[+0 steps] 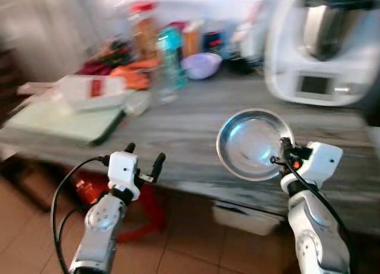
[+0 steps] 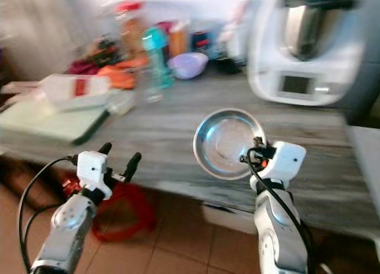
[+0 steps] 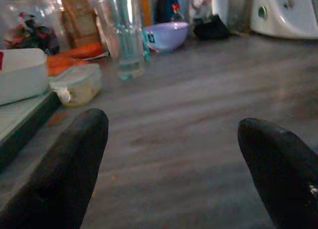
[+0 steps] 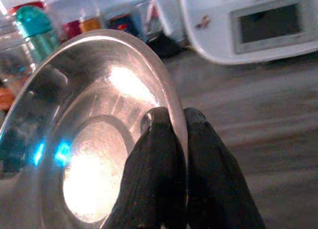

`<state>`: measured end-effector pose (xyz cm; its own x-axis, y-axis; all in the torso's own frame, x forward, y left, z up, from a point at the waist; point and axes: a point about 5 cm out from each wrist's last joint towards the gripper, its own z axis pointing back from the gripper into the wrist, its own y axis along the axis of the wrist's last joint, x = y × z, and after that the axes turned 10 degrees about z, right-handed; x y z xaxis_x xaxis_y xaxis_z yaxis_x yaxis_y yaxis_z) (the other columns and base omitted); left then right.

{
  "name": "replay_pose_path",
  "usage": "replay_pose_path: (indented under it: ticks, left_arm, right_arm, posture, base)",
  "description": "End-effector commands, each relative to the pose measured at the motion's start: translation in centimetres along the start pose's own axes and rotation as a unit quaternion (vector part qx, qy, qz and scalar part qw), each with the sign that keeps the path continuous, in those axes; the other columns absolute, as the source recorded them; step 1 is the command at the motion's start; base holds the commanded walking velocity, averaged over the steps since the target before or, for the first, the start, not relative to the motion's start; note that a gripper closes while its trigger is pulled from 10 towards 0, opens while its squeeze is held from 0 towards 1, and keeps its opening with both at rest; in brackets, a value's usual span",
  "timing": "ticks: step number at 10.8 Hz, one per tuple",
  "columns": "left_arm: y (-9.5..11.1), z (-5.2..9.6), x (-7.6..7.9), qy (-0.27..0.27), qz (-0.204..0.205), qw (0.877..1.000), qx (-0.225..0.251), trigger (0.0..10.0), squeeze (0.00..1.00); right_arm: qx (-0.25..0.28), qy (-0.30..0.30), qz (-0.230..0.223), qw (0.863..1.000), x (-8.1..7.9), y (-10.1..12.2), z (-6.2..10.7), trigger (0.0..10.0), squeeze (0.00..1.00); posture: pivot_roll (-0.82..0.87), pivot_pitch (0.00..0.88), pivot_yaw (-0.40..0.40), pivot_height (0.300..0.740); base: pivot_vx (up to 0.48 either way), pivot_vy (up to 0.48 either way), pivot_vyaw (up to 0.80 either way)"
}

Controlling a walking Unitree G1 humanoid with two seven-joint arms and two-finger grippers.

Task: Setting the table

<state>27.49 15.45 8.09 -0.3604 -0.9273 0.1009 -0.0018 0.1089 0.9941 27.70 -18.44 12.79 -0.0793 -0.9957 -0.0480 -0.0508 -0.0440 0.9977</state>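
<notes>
While the head camera's pictures are blurred, the right gripper (image 1: 284, 152) clearly pinches the rim of a shiny steel plate (image 1: 252, 142), its two black fingers (image 4: 159, 154) pressed together with the rim between them. This plate is held tilted above the front part of a grey wood-grain table (image 1: 196, 125), its hollow face turned toward the camera. Over on the left, the left gripper (image 1: 143, 155) hovers at the table's front edge, its fingers (image 3: 64, 164) spread wide and holding nothing. Behind the plate, at the table's far right, stands a white kitchen machine (image 1: 323, 45) with a small screen. Farther back toward the left are a clear drinking glass (image 3: 121, 38), a lilac bowl (image 1: 202, 65), a teal-capped bottle (image 1: 172, 54) and what look like carrots (image 3: 74, 52). At the table's left end, a white container (image 1: 89, 90) lies on a pale green board (image 1: 65, 122).
</notes>
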Motion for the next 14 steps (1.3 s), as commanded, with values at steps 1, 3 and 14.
replay_pose_path:
  ticks: [1, 3, 14]
  left_arm:
    - [0.7, -0.2, 0.6, -0.042, -0.007, 0.999, 0.010, 10.0, 0.00]
    - [0.8, -0.4, 1.3, -0.099, 0.015, 0.995, 0.003, 10.0, 0.00]
    - [0.3, -0.5, 3.1, -0.241, -0.011, 0.970, -0.034, 10.0, 0.00]
  right_arm:
    - [0.007, -0.001, -0.004, 1.000, 0.1, 0.5, -0.7, 10.0, 0.00]
    - [-0.017, -0.009, -0.029, 0.999, -0.1, 0.0, -2.1, 10.0, 0.00]
    - [-0.147, -0.023, -0.160, 0.976, -3.5, -3.0, -4.7, 10.0, 0.97]
  posture:
    - [0.03, 0.000, 0.098, 0.740]
    - [0.03, 0.000, 0.106, 0.740]
    - [0.04, 0.000, 0.097, 0.740]
  base:
    - [0.000, 0.000, 0.00]
    - [0.000, 0.000, 0.00]
    - [0.000, 0.000, 0.00]
